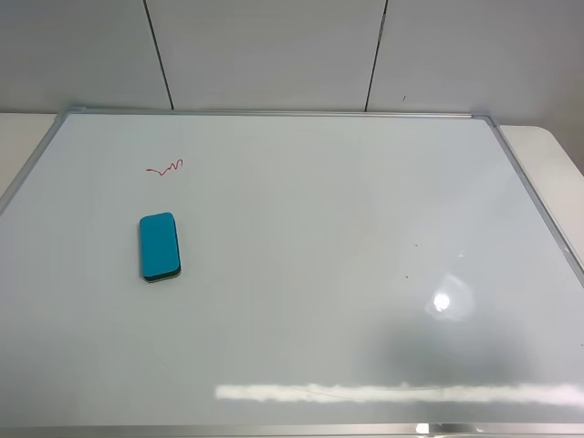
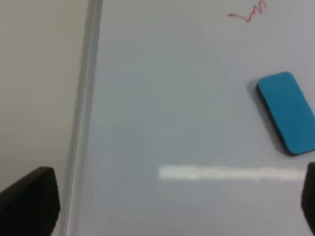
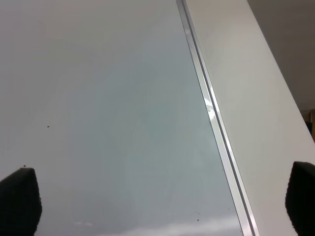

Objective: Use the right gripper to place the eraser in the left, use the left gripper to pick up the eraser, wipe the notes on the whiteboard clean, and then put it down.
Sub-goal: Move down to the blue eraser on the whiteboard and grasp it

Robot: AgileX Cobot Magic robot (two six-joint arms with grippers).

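The teal eraser (image 1: 159, 246) lies flat on the left part of the whiteboard (image 1: 319, 228), a little nearer than the red notes (image 1: 165, 168). Neither arm shows in the exterior high view. In the left wrist view the eraser (image 2: 288, 118) and the notes (image 2: 248, 13) lie ahead of my left gripper (image 2: 172, 206), whose two black jaw tips stand wide apart with nothing between them. My right gripper (image 3: 162, 201) is open too, hanging above the board's right frame (image 3: 211, 108), empty.
The whiteboard's silver frame (image 1: 538, 201) runs along the right and its left frame (image 2: 86, 98) shows beside a cream table surface (image 2: 34, 83). A grey wall (image 1: 274, 46) stands behind. Ceiling light glare streaks the near edge (image 1: 392, 392).
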